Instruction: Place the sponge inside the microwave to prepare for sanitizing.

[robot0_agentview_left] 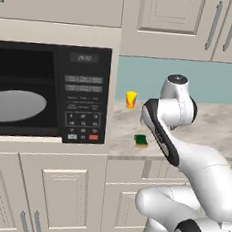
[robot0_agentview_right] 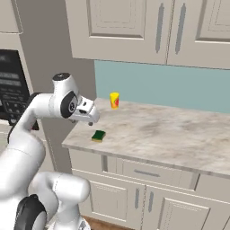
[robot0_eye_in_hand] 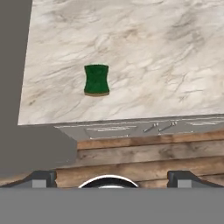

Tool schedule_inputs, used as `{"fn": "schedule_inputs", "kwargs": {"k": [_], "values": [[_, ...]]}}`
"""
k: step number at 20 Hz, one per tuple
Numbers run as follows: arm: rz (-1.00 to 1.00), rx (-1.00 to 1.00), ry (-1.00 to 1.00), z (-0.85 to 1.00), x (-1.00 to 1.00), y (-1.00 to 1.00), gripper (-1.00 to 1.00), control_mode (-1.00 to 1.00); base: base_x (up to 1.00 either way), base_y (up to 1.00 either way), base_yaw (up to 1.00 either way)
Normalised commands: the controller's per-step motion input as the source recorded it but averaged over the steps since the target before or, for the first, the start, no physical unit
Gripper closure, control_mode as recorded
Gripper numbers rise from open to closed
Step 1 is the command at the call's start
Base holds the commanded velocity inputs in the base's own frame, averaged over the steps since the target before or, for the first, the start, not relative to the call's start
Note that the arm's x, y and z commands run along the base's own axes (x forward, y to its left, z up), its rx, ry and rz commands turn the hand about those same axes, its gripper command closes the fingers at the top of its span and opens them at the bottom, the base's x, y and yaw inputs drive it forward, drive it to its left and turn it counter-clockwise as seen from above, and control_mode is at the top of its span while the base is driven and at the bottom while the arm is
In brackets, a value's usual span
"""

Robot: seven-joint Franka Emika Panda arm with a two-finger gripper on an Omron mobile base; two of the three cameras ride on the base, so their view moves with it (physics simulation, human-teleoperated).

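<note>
The sponge (robot0_agentview_left: 141, 139) (robot0_agentview_right: 98, 135) (robot0_eye_in_hand: 96, 79) lies flat, green face up, near the counter's front edge by the tall cabinet side. My gripper (robot0_agentview_right: 90, 119) (robot0_eye_in_hand: 113, 177) hangs in the air above and a little in front of it, pointing down, apart from it. Its fingertips (robot0_eye_in_hand: 43, 177) stand far apart with nothing between them, so it is open. The microwave (robot0_agentview_left: 85, 95) is built into the cabinet column at the left. Its grey turntable (robot0_agentview_left: 13, 105) shows in the dark cavity, and its button panel (robot0_agentview_right: 11, 90) shows beside my arm.
A small yellow-orange cup (robot0_agentview_left: 131, 99) (robot0_agentview_right: 114, 100) stands at the back of the marble counter (robot0_agentview_right: 170, 130) (robot0_eye_in_hand: 144, 39) by the blue wall. Upper cabinets hang above, and drawers (robot0_agentview_right: 148, 173) and wooden floor (robot0_eye_in_hand: 144, 153) lie below the counter edge.
</note>
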Motion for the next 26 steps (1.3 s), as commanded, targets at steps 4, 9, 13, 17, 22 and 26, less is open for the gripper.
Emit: {"fn": "schedule_inputs", "kwargs": {"k": [4, 9, 13, 17, 22, 26], "values": [[0.0, 0.04, 0.09, -0.79, 0.79, -0.08, -1.0, -1.0, 0.0, 0.0, 0.0], [-0.05, -0.01, 0.02, -0.22, 0.72, -0.02, -1.0, -1.0, 0.0, 0.0, 0.0], [-0.01, 0.0, -0.03, -0.17, 0.37, 0.01, -1.0, -1.0, 0.0, 0.0, 0.0], [0.0, 0.08, -0.01, -0.25, 0.28, 0.0, -1.0, -1.0, 0.0, 0.0, 0.0], [0.0, 0.0, -0.01, -0.23, 0.45, 0.0, -1.0, -1.0, 0.0, 0.0, 0.0], [0.0, -0.01, 0.0, -0.16, 0.54, 0.0, -1.0, -1.0, 0.0, 0.0, 0.0]]}}
